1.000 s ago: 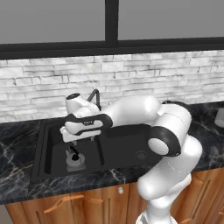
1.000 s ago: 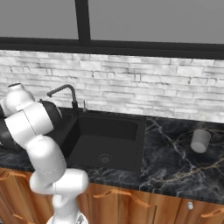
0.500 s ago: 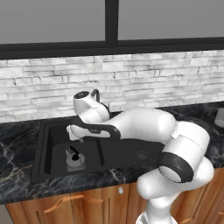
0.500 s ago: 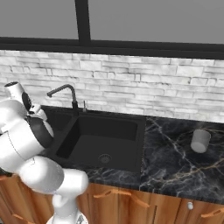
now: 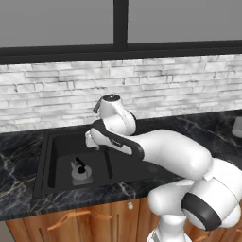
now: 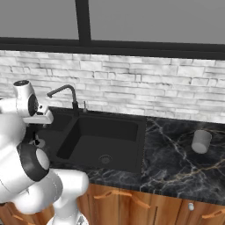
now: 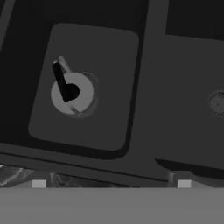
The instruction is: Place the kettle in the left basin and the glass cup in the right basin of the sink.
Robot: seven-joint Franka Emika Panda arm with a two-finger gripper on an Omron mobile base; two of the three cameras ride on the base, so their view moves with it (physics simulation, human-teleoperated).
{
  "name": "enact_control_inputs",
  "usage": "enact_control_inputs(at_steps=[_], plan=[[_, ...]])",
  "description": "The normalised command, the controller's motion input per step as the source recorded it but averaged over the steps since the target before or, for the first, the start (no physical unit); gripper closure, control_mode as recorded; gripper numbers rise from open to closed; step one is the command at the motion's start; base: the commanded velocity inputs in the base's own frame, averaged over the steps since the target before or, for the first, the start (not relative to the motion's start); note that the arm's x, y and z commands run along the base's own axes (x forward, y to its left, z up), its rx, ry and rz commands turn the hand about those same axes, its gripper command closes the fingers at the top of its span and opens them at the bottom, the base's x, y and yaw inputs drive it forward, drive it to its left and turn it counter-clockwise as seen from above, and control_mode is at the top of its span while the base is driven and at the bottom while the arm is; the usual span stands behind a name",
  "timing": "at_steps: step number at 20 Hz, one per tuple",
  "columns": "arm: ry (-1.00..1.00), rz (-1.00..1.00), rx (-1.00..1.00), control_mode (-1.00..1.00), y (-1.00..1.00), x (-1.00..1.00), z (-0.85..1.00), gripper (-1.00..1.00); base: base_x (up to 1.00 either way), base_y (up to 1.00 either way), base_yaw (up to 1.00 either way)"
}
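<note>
Gripper (image 7: pixel 111 183) hangs above the sink (image 5: pixel 45 146), jaws spread wide, nothing between them. Its two small fingertips (image 7: pixel 39 183) show at the bottom of the hand view, well apart.

Kettle (image 7: pixel 70 92) sits below the gripper & off to one side in the hand view, upright on the floor of the left basin (image 7: pixel 109 65), right over that basin's drain. Black arched handle & knob show from above. No contact w/ the tool. In left base view the kettle (image 5: pixel 80 171) sits low in the left basin (image 5: pixel 61 160), below & in front of the hand, which is partly hidden by the arm's wrist.

Right basin (image 7: pixel 188 87) lies to the other side of the divider, under the gripper's far fingertip; its round drain (image 7: pixel 217 103) is bare. From right base view the right basin (image 6: pixel 105 138) shows the same bare drain (image 6: pixel 104 159).

Glass cup (image 6: pixel 201 141) stands upright on the black marble counter (image 6: pixel 171 162), well apart from the gripper, beyond the sink's right rim. Faucet (image 6: pixel 66 94) rises behind the sink, near the wrist.
</note>
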Motion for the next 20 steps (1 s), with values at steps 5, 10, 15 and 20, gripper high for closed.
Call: enact_control_inputs(at_steps=[5, 10, 15, 20], plan=[[0.0, 0.01, 0.14, -1.0, -0.44, -0.18, 0.15, -1.0, 0.0, 0.0, 0.0], [0.0, 0.0, 0.09, -1.0, -0.41, -0.19, 0.24, -1.0, 0.0, 0.0, 0.0], [-0.01, 0.0, 0.0, -1.0, -0.42, -0.23, 0.33, -1.0, 0.0, 0.0, 0.0], [-0.03, 0.0, 0.0, -1.0, -0.45, -0.24, 0.38, -1.0, 0.0, 0.0, 0.0]])
